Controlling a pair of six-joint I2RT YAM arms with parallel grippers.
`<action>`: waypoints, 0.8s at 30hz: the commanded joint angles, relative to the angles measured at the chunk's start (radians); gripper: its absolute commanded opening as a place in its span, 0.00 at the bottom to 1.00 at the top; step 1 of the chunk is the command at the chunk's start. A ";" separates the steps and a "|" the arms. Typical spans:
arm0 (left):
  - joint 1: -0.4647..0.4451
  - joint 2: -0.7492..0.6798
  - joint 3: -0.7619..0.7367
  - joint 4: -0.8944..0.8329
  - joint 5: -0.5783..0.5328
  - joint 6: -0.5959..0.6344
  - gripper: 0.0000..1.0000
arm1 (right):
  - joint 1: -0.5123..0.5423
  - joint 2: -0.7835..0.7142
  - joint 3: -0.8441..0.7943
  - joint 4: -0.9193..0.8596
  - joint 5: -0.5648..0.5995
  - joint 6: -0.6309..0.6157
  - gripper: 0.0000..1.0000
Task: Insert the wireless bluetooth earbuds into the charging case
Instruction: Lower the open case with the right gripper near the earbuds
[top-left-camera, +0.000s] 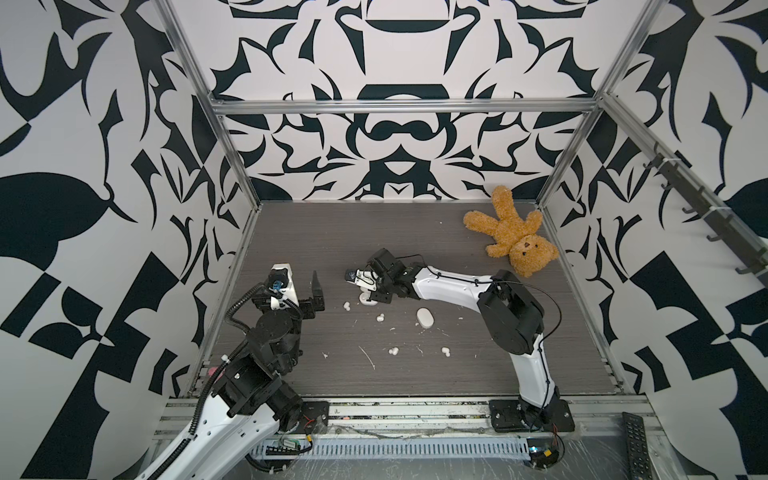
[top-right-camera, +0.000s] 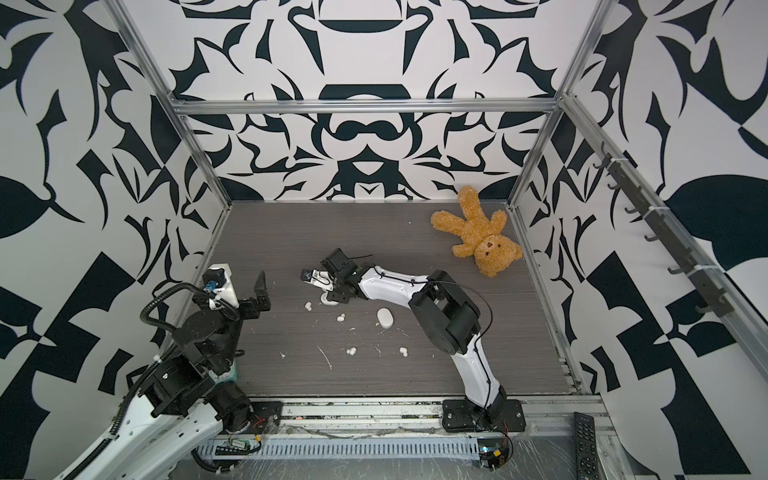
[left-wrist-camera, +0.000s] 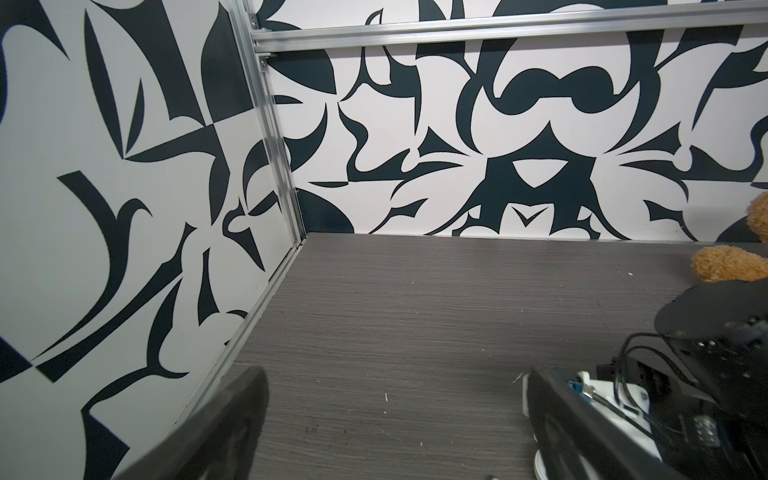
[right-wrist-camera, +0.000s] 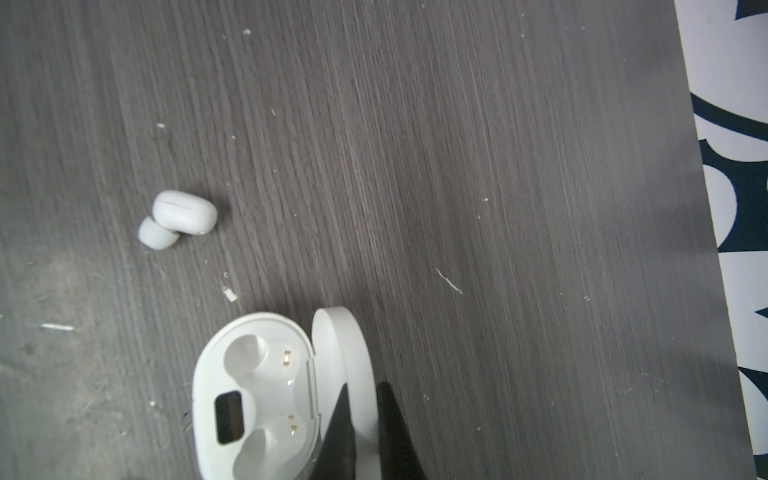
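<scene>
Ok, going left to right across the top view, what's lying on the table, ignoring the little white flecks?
first earbud → open charging case → second earbud → third earbud → closed case → fourth earbud → teddy bear

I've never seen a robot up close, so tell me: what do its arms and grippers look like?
The left arm and right arm are smooth white shells joined by chunky black joints. A ribbed black hose runs along the left arm. The left gripper and right gripper each have two tapered black fingers.
</scene>
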 joint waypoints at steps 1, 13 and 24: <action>0.005 -0.013 -0.018 0.032 -0.003 -0.002 0.99 | 0.008 -0.006 0.024 0.010 -0.014 -0.006 0.08; 0.005 -0.016 -0.018 0.032 -0.003 0.000 0.99 | 0.015 -0.001 0.012 0.019 -0.007 -0.004 0.09; 0.005 -0.018 -0.019 0.034 -0.004 0.000 0.99 | 0.023 0.011 0.006 0.029 0.004 -0.009 0.09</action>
